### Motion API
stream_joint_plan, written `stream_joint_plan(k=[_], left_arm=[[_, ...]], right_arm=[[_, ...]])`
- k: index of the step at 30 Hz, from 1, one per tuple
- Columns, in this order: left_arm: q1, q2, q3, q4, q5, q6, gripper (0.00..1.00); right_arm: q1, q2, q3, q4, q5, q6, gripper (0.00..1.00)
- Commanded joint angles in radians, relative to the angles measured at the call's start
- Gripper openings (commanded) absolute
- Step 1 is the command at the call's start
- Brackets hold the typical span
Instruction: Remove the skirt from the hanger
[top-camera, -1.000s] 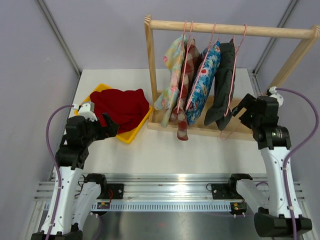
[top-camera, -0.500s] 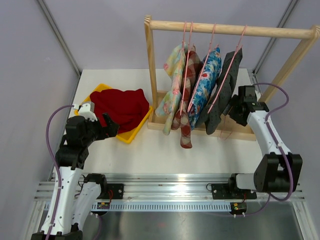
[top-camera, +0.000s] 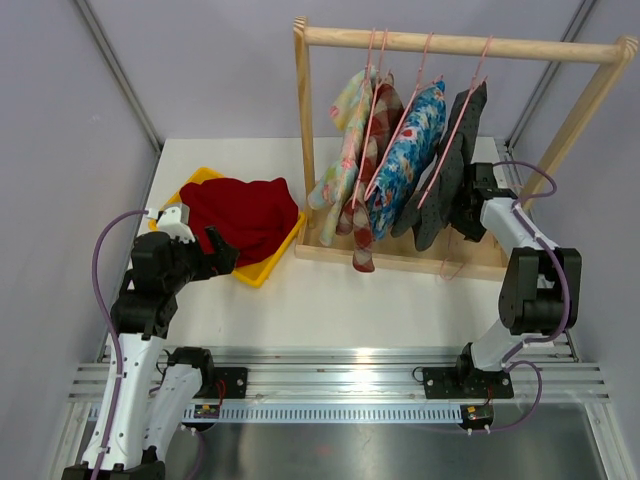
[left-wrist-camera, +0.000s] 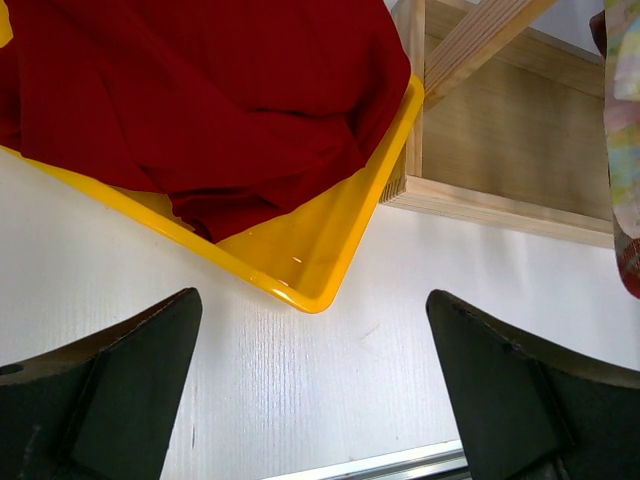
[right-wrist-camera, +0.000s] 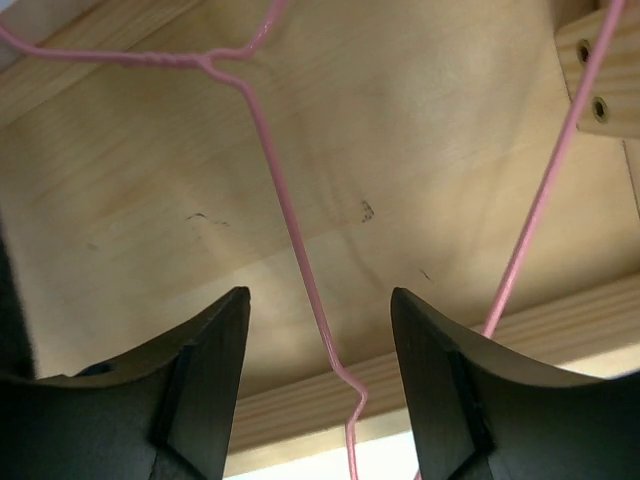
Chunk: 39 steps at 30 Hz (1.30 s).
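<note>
Several skirts hang on pink wire hangers from the wooden rack's bar. The rightmost is a dark grey skirt on its hanger. My right gripper is pressed in beside this skirt's lower right edge. In the right wrist view the right gripper stands open, with a loose hanger's wire seen below between its jaws and touching neither. My left gripper hangs open over the table by the yellow tray; in its wrist view the left gripper holds nothing.
A yellow tray holding a red cloth sits at the left, against the rack's wooden base. Blue floral, red plaid and pastel floral skirts hang left of the dark one.
My right arm has reached in beside the dark skirt and its jaws have narrowed. The hanging skirts have swung and tilted. The left arm has not moved.
</note>
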Motion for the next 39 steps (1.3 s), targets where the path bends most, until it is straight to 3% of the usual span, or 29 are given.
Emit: stream_joint_plan(k=[1,6,9,11,12,13,22,24,26,31,39], left_arm=[[-0.002,-0.011,-0.001,0.054,0.036,0.012,0.99],[-0.002,-0.010,-0.001,0.054,0.035,0.012,0.99],[-0.002,-0.011,-0.001,0.054,0.036,0.012,0.99],[-0.002,-0.011,-0.001,0.054,0.035,0.012,0.99],[-0.002,-0.014,-0.003,0.055,0.035,0.012,0.99],[-0.002,-0.013,-0.003,0.054,0.036,0.012,0.99],[-0.002,-0.022,-0.003,0.054,0.031,0.012,0.99],[-0.002,-0.022,-0.004,0.052,0.031,0.012,0.99],[-0.002,-0.022,-0.001,0.054,0.028,0.012,0.99],[-0.002,-0.022,-0.003,0.052,0.027,0.014,0.99],[-0.002,-0.028,-0.001,0.054,0.022,0.014,0.99]], right_arm=[[-0.013,0.045,0.027,0.054,-0.003,-0.010,0.65],[-0.013,0.077,0.009,0.074,-0.015,-0.002,0.56],[-0.013,0.087,0.003,0.087,-0.021,-0.003,0.41],[-0.013,0.093,0.004,0.084,-0.027,-0.008,0.39],[-0.013,0.097,-0.002,0.088,-0.027,-0.008,0.29],[-0.013,0.097,-0.002,0.093,-0.039,-0.010,0.26],[-0.013,0.102,-0.022,0.094,-0.050,-0.019,0.26],[-0.013,0.101,-0.019,0.093,-0.052,-0.020,0.09],[-0.013,0.099,-0.016,0.088,-0.053,-0.025,0.00],[-0.013,0.026,-0.002,0.053,-0.078,-0.020,0.00],[-0.013,-0.365,0.010,-0.063,0.019,0.017,0.00]])
